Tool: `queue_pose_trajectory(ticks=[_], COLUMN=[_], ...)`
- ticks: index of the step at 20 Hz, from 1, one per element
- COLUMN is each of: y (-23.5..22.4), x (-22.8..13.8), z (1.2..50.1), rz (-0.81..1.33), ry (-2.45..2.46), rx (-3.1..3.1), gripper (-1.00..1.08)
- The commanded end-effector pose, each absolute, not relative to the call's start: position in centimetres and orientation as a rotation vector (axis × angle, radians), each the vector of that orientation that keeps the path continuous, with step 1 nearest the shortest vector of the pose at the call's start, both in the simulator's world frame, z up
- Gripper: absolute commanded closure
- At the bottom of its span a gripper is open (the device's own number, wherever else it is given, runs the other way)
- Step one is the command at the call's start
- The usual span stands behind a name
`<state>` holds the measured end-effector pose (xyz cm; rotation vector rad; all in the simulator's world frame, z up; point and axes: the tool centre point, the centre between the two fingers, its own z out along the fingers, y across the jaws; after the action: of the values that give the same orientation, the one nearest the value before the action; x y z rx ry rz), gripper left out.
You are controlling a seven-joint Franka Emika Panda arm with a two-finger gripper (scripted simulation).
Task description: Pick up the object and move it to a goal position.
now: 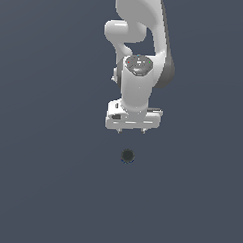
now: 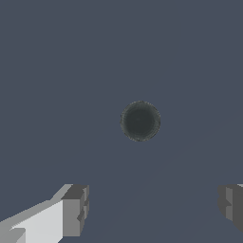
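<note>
While the exterior view showed the whole white Franka arm reaching down over a plain slate-grey surface, the wrist view showed only the two finger ends, the ground between them and a dark round ball on it. In the exterior view, the gripper hung above the surface, its two short dark fingertips just visible under the white hand. The object, a tiny round blackish ball, lay alone on the surface, just below the gripper in that view and clear of it. From the wrist camera, the object looked larger, dark with a slightly paler rim, possibly bluish, though the render was too dim to be sure. The grey finger pads stood wide apart, holding nothing, with the gripper short of the ball. No writing or label could be read anywhere.
</note>
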<state>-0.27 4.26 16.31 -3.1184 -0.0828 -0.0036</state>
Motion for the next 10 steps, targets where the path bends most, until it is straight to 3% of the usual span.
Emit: queue_pose_trajectory(ticks=[1, 10], y=[4.3, 6.9], x=[-0.3, -1.5], z=[16.3, 15.3], rz=[-0.004, 0.041], ry=[-0.083, -0.073], rx=[-3.118, -3.092], gripper=[-0.92, -0.92])
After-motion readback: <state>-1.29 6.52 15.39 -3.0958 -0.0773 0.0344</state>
